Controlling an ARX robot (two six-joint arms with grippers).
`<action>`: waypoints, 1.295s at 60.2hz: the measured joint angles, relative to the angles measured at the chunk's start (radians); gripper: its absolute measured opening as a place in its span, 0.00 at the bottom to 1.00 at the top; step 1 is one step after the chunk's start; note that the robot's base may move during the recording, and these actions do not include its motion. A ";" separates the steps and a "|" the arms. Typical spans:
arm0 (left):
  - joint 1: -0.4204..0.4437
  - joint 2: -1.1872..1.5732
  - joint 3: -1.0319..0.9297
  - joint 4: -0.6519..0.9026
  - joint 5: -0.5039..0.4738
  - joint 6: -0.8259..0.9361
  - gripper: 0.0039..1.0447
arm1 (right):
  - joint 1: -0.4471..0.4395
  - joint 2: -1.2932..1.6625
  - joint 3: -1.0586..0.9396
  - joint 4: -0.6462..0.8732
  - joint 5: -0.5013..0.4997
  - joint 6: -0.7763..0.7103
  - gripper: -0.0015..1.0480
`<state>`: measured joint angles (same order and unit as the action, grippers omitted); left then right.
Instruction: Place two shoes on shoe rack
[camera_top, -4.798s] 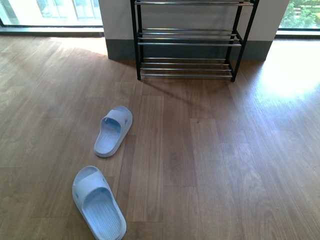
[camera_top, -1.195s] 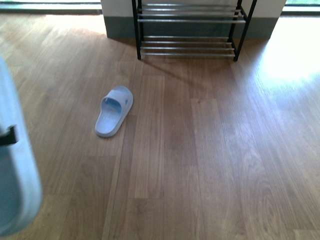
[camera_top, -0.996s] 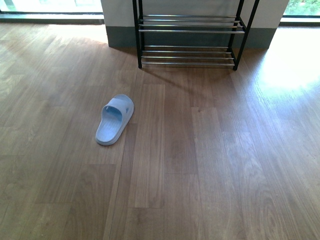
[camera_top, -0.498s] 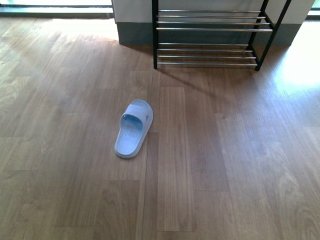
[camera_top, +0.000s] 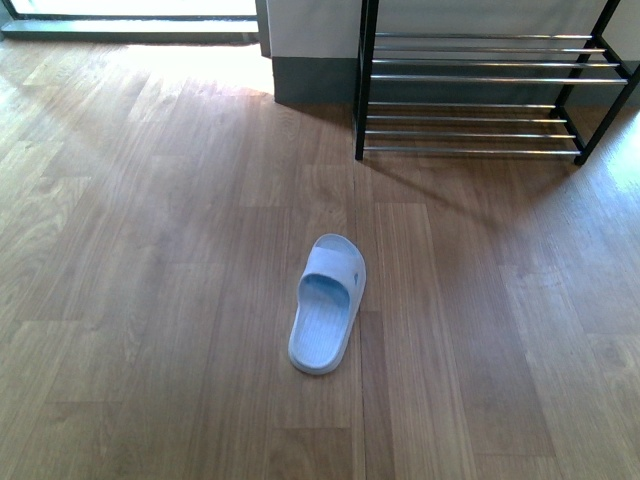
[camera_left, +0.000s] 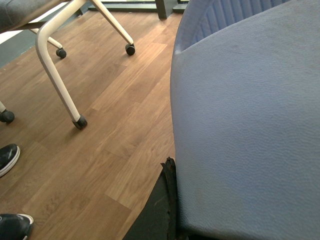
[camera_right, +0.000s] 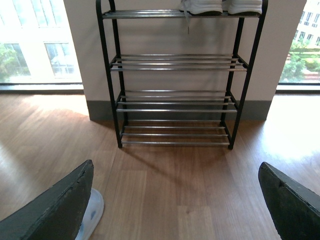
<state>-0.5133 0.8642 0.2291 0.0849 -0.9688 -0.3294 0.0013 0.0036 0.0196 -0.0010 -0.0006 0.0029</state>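
Left wrist view: the left gripper (camera_left: 170, 202) is clamped on a pale blue slipper (camera_left: 240, 125) that fills most of the frame, with one dark finger (camera_left: 164, 197) pressed against its edge. White chair legs (camera_left: 60, 65) on castors and black shoes (camera_left: 7, 157) stand on the wood floor (camera_left: 115, 125) beyond. The right gripper (camera_right: 175, 170) is spread wide and empty, facing the shoe rack (camera_right: 175, 100), which has white shoes (camera_right: 220, 6) on its top shelf. A second slipper (camera_top: 328, 305) lies on the floor well short of the rack, toe toward it.

Blue slipper (camera_top: 327, 305) — sole-down, near rack (camera_top: 470, 78)
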 joint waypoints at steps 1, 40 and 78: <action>0.000 0.000 0.000 0.000 0.000 0.000 0.02 | 0.000 0.000 0.000 0.000 0.000 0.000 0.91; 0.000 0.000 0.000 0.000 0.002 0.000 0.02 | -0.027 0.267 0.010 0.174 -0.347 0.005 0.91; 0.000 0.000 0.000 0.000 0.002 0.001 0.02 | 0.105 2.320 0.609 0.910 -0.192 -0.151 0.91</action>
<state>-0.5137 0.8646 0.2291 0.0849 -0.9668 -0.3286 0.1059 2.3234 0.6285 0.9092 -0.1928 -0.1486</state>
